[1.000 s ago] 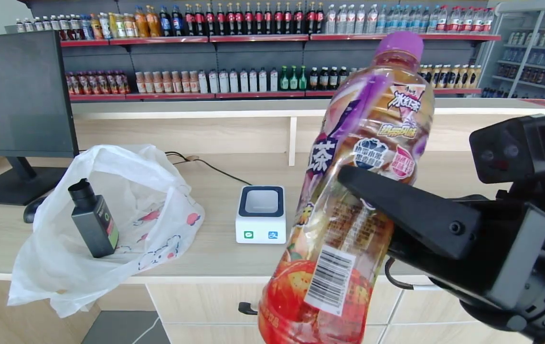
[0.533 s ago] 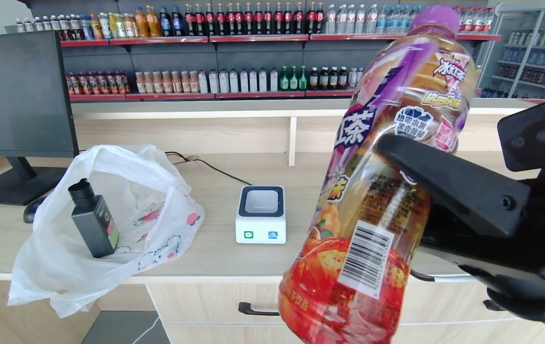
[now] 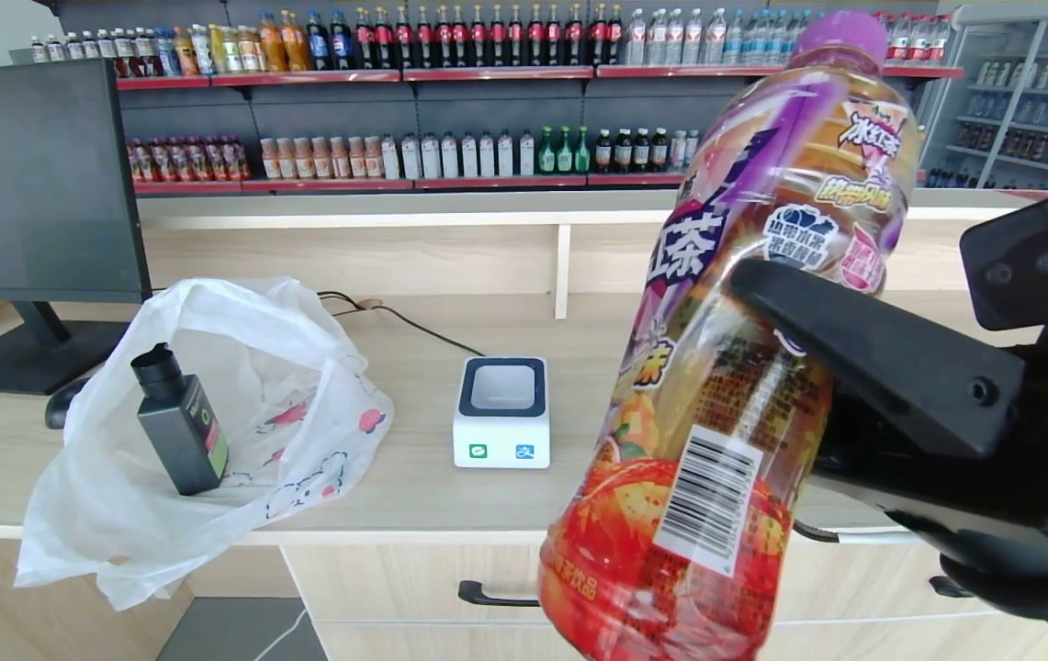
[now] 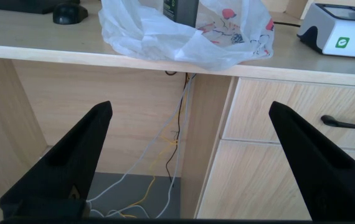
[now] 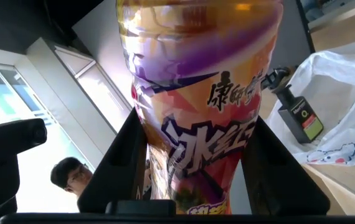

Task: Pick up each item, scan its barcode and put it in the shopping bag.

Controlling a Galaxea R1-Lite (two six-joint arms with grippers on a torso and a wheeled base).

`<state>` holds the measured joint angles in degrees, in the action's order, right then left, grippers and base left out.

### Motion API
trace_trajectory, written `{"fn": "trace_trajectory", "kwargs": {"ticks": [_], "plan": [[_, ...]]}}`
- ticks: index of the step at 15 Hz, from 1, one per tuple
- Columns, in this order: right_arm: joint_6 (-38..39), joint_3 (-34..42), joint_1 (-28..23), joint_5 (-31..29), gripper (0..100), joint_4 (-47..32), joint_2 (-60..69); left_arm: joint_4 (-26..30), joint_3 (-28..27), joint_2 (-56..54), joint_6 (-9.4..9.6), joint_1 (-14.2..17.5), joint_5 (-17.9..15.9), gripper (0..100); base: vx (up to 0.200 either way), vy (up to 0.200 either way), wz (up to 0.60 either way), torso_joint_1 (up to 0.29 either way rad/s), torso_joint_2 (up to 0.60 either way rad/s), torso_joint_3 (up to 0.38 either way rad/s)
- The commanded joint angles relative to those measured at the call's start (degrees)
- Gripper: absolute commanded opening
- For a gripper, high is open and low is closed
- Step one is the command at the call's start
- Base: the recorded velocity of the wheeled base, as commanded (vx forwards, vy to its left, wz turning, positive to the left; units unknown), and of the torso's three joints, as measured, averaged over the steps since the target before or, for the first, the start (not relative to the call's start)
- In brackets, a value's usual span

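Two grippers differ. The left gripper (image 4: pixel 190 109) hangs wide open, lower than the scanner (image 3: pixel 501 413) and near the bag (image 3: pixel 101 514) lying left of it. Right of the scanner and well above it, the right gripper (image 5: pixel 196 155) is clamped on the bottle (image 3: pixel 744 321) at mid-body. The bottle looks full and heavy, with a slick label and yielding walls, so the middle is a sound hold. Its long axis is near upright, with the cap leaning away from the scanner and the barcode low.

Wooden counter (image 3: pixel 413 496): shopping bag (image 3: pixel 239 367) left, scanner (image 3: pixel 501 413) centre, monitor (image 3: pixel 32 184), mouse (image 3: pixel 58 408) far left.
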<state>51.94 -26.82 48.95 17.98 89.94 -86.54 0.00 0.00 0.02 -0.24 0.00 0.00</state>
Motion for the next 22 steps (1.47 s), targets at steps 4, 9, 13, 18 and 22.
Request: {"fn": "trace_trajectory", "kwargs": {"ticks": [4, 9, 13, 18, 22], "plan": [[-0.79, 1.77, 0.1, 0.04, 0, 0.06, 0.58, 0.0, 0.0, -0.02, -0.02, 0.0, 0.0, 100, 0.0, 0.0, 0.0, 0.0, 0.0, 0.0], [-8.26, 3.62, -1.84, 0.12, 0, 0.06, 1.37, 0.0, 0.0, -0.02, -0.02, 0.0, 0.0, 100, 0.0, 0.0, 0.0, 0.0, 0.0, 0.0], [-18.55, 4.06, -2.1, 1.35, 0, 0.06, -0.12, 0.0, 0.0, -0.02, -0.02, 0.0, 0.0, 100, 0.0, 0.0, 0.0, 0.0, 0.0, 0.0], [-32.78, 3.18, -9.13, 0.74, 0, 0.06, -3.55, 0.0, 0.0, -0.02, -0.02, 0.0, 0.0, 100, 0.0, 0.0, 0.0, 0.0, 0.0, 0.0], [-41.92, 0.01, -18.97, -1.28, 0, 0.06, -8.12, 0.0, 0.0, -0.02, -0.02, 0.0, 0.0, 100, 0.0, 0.0, 0.0, 0.0, 0.0, 0.0]]}}
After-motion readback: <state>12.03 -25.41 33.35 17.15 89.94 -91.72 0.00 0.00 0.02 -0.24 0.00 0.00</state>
